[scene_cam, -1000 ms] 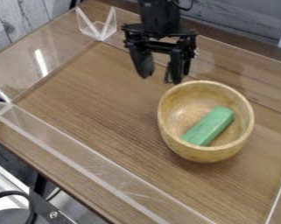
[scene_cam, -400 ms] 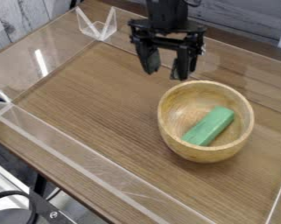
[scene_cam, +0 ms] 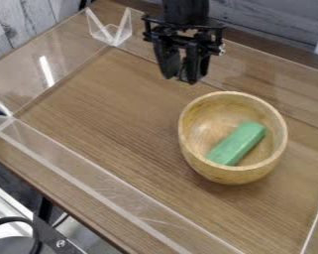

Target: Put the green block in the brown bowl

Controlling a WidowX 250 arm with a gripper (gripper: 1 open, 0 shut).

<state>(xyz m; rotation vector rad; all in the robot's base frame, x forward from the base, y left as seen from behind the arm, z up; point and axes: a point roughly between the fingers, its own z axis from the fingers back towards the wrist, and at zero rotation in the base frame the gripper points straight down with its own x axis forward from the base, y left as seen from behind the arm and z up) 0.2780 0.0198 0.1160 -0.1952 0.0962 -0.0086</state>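
Observation:
The green block [scene_cam: 237, 144] lies tilted inside the brown bowl [scene_cam: 201, 111], a round tan wooden bowl at the right of the table. The block rests on the bowl's floor and right inner wall. My gripper [scene_cam: 185, 71] hangs above the table just behind the bowl's far left rim, apart from the bowl. It points downward and nothing is between its dark fingers [scene_cam: 169, 65]. The fingers stand close together, and I cannot make out whether they touch.
A clear acrylic wall [scene_cam: 68, 169] fences the wooden tabletop [scene_cam: 95, 104] on the front left, with more clear panels at the back [scene_cam: 111, 27]. A clear panel's edge runs along the right edge.
The gripper has risen and drifted slightly back from the bowl, and its fingers have drawn closer together. The green block and the bowl have not moved.

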